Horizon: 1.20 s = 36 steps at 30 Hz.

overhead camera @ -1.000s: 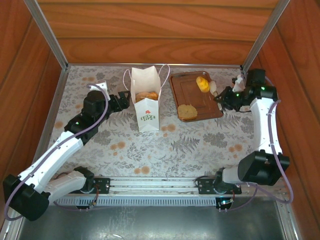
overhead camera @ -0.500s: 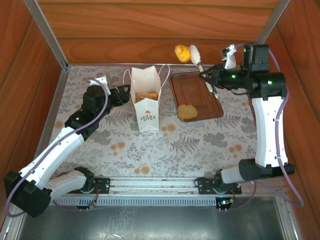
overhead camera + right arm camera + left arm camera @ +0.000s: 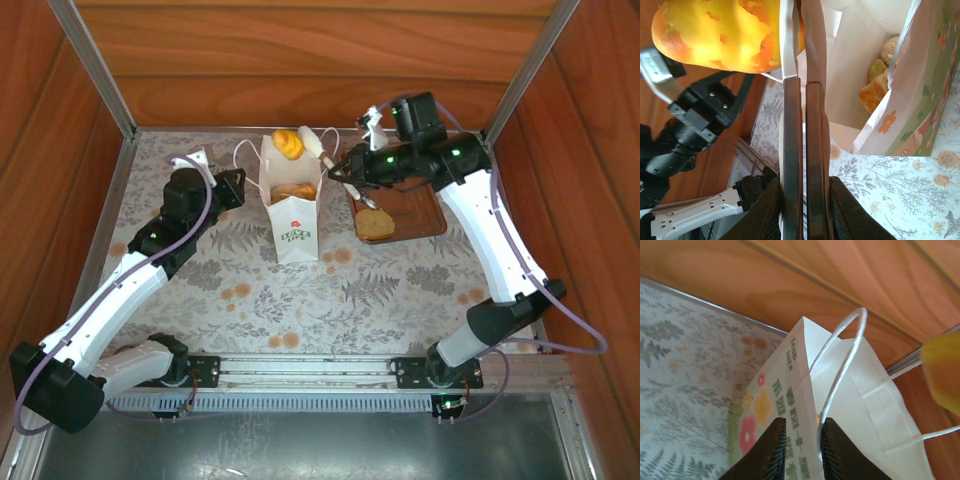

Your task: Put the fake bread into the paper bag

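Observation:
The white paper bag [image 3: 296, 228] stands open left of centre, with several pastries [image 3: 293, 190] inside. My left gripper [image 3: 248, 186] is shut on the bag's left cord handle, and the cord runs between its fingers [image 3: 771, 450]. My right gripper [image 3: 352, 168] is shut on a pair of flat tongs [image 3: 326, 160]. The tongs pinch a yellow-orange bun [image 3: 288, 144] just over the bag's mouth. In the right wrist view the bun [image 3: 720, 32] sits at the tongs' [image 3: 800, 150] tip, with the open bag [image 3: 912, 110] and the pastries [image 3: 879, 75] inside it beyond. A flat round brown bread [image 3: 376, 223] lies on the tray.
The brown rectangular tray [image 3: 415, 205] sits right of the bag, under my right forearm. Wooden walls close in the back and both sides. The bag's cord handles [image 3: 840, 340] loop above its rim. The flowered tablecloth [image 3: 400, 290] is bare in front of the bag.
My right arm lifted the yellow bun in the tongs off the tray and swung left, and the bun is over the bag now. My left gripper now holds the bag's cord handle.

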Each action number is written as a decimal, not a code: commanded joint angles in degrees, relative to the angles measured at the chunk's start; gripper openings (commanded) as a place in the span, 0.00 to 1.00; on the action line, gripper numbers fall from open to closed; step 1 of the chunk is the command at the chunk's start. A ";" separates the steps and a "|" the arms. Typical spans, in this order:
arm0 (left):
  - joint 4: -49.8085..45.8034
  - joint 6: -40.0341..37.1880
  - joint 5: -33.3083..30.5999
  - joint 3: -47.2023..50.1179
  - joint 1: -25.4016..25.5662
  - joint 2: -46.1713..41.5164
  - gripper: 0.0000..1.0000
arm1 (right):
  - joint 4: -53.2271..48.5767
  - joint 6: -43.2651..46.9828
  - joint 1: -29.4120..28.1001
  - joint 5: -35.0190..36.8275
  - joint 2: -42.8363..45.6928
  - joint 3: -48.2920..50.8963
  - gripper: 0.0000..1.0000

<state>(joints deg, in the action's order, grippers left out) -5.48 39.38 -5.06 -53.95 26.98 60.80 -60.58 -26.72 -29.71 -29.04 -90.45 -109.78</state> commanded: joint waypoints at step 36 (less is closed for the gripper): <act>-0.99 -0.02 3.38 -0.22 -1.42 -1.40 0.36 | -2.22 3.57 -2.16 5.35 -1.00 -7.28 0.42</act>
<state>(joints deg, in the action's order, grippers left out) -5.65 39.77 -2.90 -53.52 26.09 60.60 -64.25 -23.05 -31.22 -20.75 -94.89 -113.62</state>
